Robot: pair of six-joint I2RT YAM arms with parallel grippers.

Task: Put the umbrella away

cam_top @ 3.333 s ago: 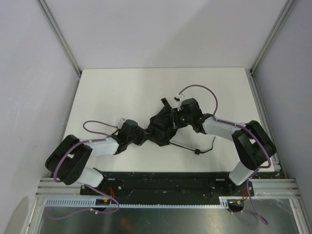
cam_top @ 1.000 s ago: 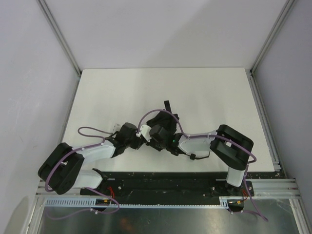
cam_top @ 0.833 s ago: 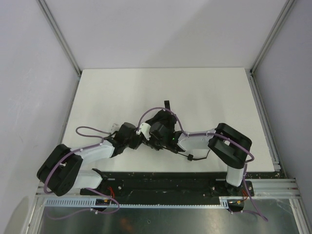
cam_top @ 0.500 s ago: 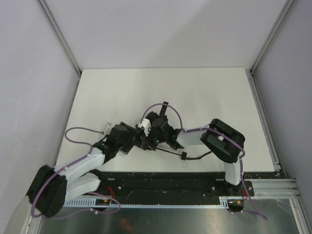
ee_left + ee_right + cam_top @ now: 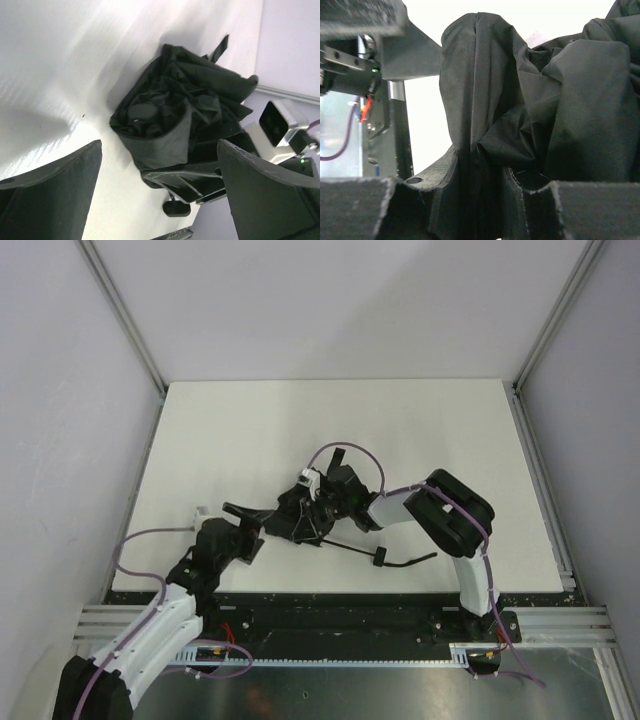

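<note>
The black umbrella (image 5: 292,527) lies crumpled near the table's front centre. Its thin shaft (image 5: 352,547) runs right to a small knob handle (image 5: 380,558) and strap. My right gripper (image 5: 306,516) reaches in from the right and is shut on a fold of the umbrella fabric (image 5: 485,150), which fills the gap between its fingers (image 5: 592,210). My left gripper (image 5: 254,528) stands open just left of the bundle, apart from it. In the left wrist view the umbrella (image 5: 175,115) lies ahead between the wide-spread fingers (image 5: 50,200), and nothing is held.
The white table (image 5: 250,430) is bounded by grey walls left, right and back. A metal rail (image 5: 330,615) runs along the front edge by the arm bases. The right arm's wrist camera (image 5: 275,120) sits close behind the umbrella.
My left gripper has opened, let go of the umbrella and drawn back toward the near left. The right gripper has moved lower and closed on the fabric.
</note>
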